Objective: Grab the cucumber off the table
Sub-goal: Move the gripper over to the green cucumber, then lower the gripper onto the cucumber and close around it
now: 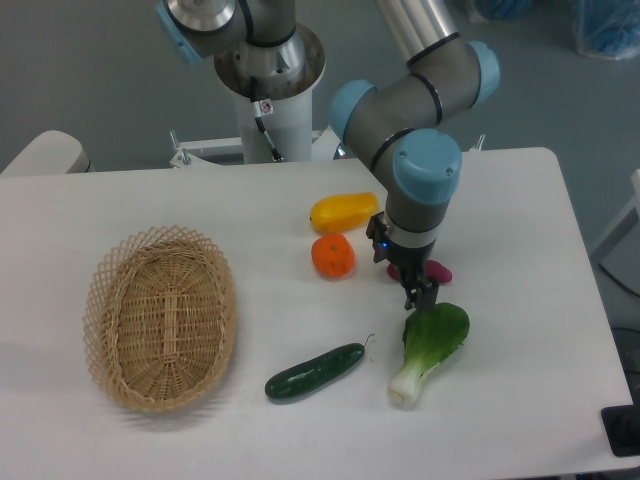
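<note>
**Q:** Camera view from the fixed cam, where's everything sitting right now?

**A:** Pretty simple layout. The cucumber (314, 372) is seen lying flat on the white table (520, 210), toward the front edge, roughly centered, angled so its thin stem tip is pointed up and to the right. It's not being touched by anything. Just to its right the bok choy (430, 350) is laid out, leafy end up, white stem end down toward the front.

**Q:** And the arm?

**A:** The gripper (419, 294) is pointed downward and is positioned right at the top edge of the bok choy's leaves, so it's beside the cucumber rather than over it. Nothing is seen held in it. The fingers are fully open.

**Q:** Anything else on there?

**A:** A wicker basket (160, 316) is placed on the left side, well apart from the cucumber. An orange (333, 256) and a yellow mango-shaped fruit (343, 211) are found behind the cucumber, near the middle. A small reddish-pink item (437, 271) is partly hidden behind the gripper and can't be identified.
</note>
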